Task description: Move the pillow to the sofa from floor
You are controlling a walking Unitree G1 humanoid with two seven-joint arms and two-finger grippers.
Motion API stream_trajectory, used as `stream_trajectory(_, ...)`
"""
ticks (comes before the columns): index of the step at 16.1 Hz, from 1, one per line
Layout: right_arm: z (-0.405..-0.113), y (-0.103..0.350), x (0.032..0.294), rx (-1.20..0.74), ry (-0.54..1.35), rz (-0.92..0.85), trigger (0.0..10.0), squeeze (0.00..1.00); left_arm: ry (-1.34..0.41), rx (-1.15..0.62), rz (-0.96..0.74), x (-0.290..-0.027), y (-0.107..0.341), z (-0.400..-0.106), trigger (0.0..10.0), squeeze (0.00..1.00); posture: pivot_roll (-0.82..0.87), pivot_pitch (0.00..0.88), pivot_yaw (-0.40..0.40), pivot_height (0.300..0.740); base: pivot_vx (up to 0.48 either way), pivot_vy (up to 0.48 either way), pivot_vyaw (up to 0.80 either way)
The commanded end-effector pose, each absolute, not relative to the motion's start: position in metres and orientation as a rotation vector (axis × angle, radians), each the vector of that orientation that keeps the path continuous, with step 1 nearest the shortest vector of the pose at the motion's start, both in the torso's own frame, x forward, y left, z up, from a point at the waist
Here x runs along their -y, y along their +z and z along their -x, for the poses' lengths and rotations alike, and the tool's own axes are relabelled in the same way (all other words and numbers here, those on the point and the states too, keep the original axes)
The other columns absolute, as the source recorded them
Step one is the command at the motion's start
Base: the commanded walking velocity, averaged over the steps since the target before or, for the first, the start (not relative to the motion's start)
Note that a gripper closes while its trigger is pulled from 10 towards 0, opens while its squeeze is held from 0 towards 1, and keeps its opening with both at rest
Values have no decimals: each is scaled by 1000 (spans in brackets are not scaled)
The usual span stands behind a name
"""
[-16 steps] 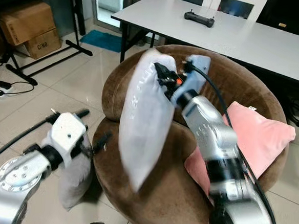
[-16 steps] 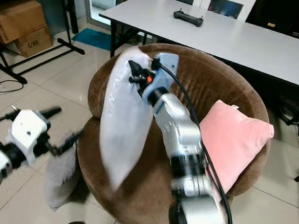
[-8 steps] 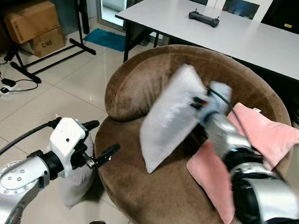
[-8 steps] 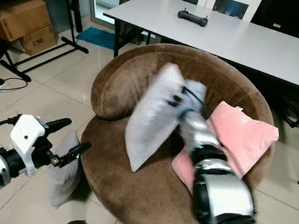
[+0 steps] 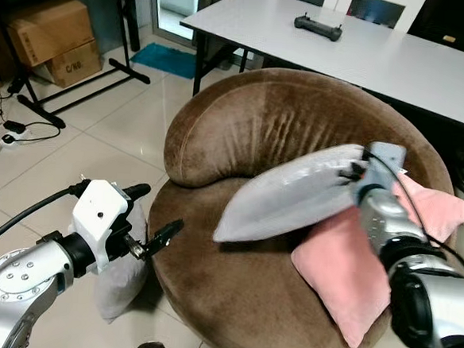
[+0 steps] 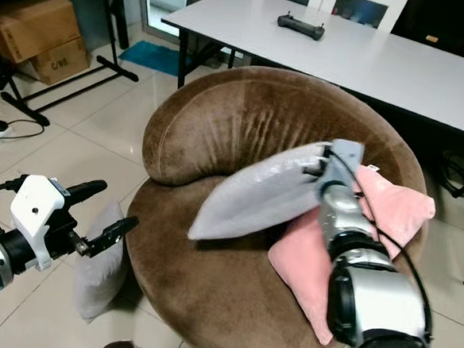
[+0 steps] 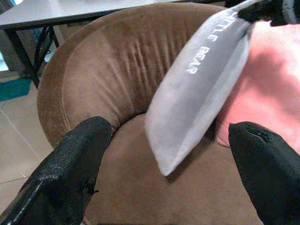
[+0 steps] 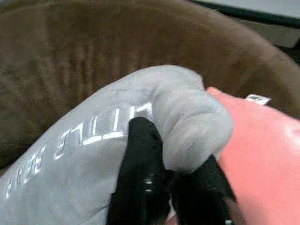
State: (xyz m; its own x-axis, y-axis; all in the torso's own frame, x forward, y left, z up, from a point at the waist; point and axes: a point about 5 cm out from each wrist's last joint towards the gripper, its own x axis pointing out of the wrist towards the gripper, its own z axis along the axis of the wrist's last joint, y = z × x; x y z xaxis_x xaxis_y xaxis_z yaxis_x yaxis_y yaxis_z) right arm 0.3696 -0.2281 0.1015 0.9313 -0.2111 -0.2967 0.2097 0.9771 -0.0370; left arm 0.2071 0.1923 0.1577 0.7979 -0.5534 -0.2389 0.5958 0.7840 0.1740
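Over the brown sofa (image 5: 243, 135), right hand (image 8: 168, 176) pinches grey pillow (image 5: 286, 198).

Grey pillow (image 5: 294, 196) over sofa (image 5: 243, 135) seat, left of pink pillow (image 5: 353, 270).

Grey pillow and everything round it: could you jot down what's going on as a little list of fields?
held item: grey pillow, over the seat
holder: right gripper, pinching one corner
left gripper: open, beside the sofa
sofa: round, brown
already on sofa: pink pillow
on floor: another grey pillow, leaning on the sofa
behind: white table with black controller
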Motion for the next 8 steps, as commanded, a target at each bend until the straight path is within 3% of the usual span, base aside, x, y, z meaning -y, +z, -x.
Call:
stream_trajectory(1, -376, 119, 233, -237, -203, 42, 10000, 1000, -629, -152, -254, -190, 162, -209, 10000, 0, 123, 0, -88, 740, 0, 0, 0)
stream_trajectory(4, -375, 115, 228, -199, -163, -37, 10000, 1000, -597, -120, -249, -184, 161, -212, 10000, 0, 122, 0, -92, 740, 0, 0, 0)
stream_trajectory(6, -371, 118, 239, -145, -244, -7, 10000, 1000, -510, -63, -265, -182, 164, -216, 10000, 0, 118, 0, -97, 740, 0, 0, 0)
stream_trajectory(8, -370, 133, 248, 7, -282, -127, 10000, 1000, -362, 29, -237, -178, 168, -224, 10000, 0, 101, 0, -105, 740, 0, 0, 0)
